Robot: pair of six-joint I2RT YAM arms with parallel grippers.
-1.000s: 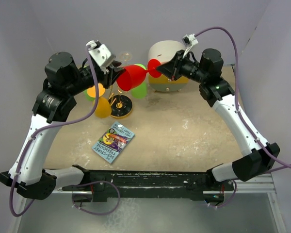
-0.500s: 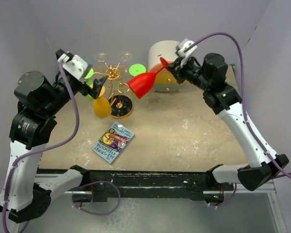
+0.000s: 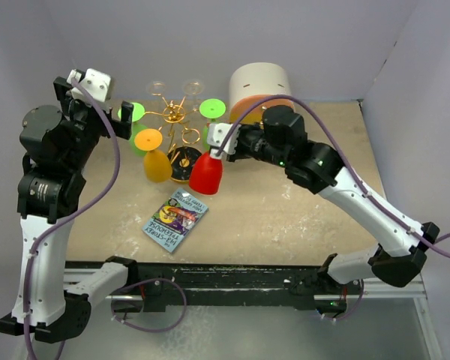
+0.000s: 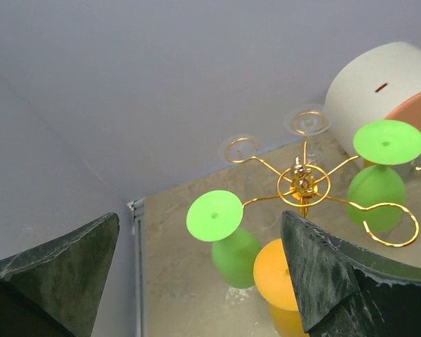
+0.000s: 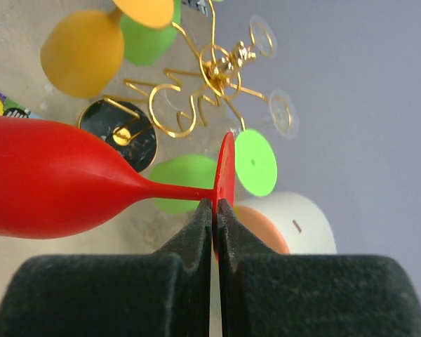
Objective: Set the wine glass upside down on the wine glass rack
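Note:
The red wine glass [image 3: 206, 174] hangs bowl down, slightly tilted, just right of the rack's round black base [image 3: 181, 160]. My right gripper [image 3: 219, 139] is shut on the edge of its foot disc [image 5: 226, 168], with the stem and bowl [image 5: 49, 184] stretching left in the right wrist view. The gold wine glass rack [image 3: 172, 115] carries two green glasses [image 3: 212, 109], two clear ones and an orange one [image 3: 157, 163], all upside down. My left gripper [image 4: 196, 281] is open and holds nothing, raised left of the rack hub [image 4: 303, 184]. One wire loop holds no glass.
A white-and-orange rounded box [image 3: 259, 88] stands behind the right of the rack. A blue booklet [image 3: 176, 219] lies on the sandy tabletop in front of the rack. Grey walls close in the back and both sides.
My left gripper opened, let go of the red bowl and drew back to the left. The right arm swung the glass from lying sideways to bowl down, moving forward beside the rack base.

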